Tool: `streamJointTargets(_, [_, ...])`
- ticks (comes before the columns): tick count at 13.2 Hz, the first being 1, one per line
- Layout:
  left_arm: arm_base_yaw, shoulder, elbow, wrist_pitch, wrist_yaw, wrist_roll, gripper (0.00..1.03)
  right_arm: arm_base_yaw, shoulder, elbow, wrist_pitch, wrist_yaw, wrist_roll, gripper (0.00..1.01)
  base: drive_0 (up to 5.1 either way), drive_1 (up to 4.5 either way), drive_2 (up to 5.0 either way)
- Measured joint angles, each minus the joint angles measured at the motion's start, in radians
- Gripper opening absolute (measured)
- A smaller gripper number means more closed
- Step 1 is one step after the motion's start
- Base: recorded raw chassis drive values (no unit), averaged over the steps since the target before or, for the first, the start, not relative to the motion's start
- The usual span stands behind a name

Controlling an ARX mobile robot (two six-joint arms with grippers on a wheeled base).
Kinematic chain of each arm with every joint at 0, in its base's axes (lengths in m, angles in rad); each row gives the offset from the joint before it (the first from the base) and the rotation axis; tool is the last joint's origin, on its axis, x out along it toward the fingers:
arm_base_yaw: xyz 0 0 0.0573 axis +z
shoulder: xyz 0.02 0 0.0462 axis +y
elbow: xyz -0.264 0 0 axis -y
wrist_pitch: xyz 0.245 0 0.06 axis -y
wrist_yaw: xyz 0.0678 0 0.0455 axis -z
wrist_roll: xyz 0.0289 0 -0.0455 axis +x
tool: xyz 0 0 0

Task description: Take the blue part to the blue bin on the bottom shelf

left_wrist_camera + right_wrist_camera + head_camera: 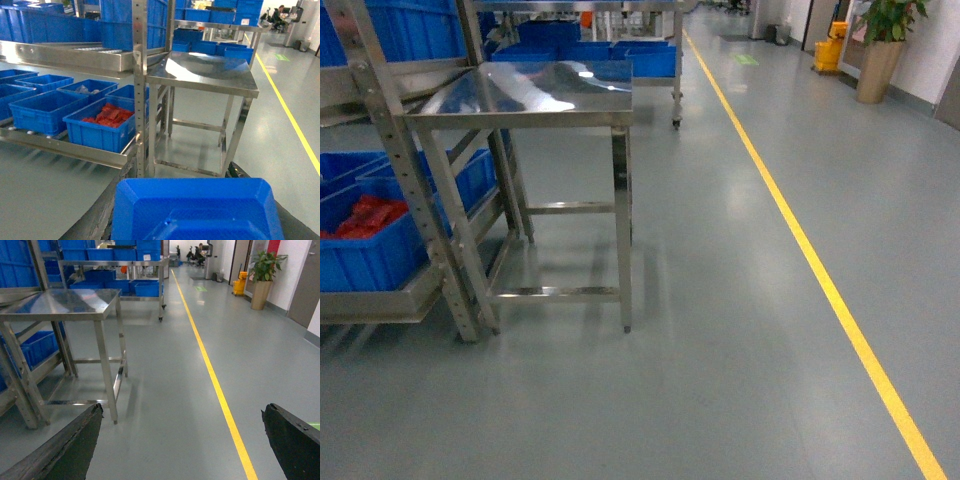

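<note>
Shelving with the blue bin (pixel 42 107) on the bottom shelf (pixel 65 150) fills the left half of the left wrist frame, so our left arm is nearer. Our right gripper (pixel 180 440) is spread wide and empty. We can see the blue part, and the left gripper is holding it.

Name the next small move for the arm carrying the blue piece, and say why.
Probably swing the left pincer leftward toward the bottom shelf. It seems to grip the blue part, which hangs short of that shelf, while the empty blue bin sits ahead and left, beside the bin of red wrap. The right pincer is open and empty.
</note>
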Motion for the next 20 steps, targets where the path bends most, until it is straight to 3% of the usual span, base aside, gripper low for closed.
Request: streamJointTargets(20, [0.0,0.0,0.0,-0.002,0.0,0.0,0.43,0.0,0.0,0.0,-0.004,0.0,0.0,0.98,-0.1,4.01,-4.2])
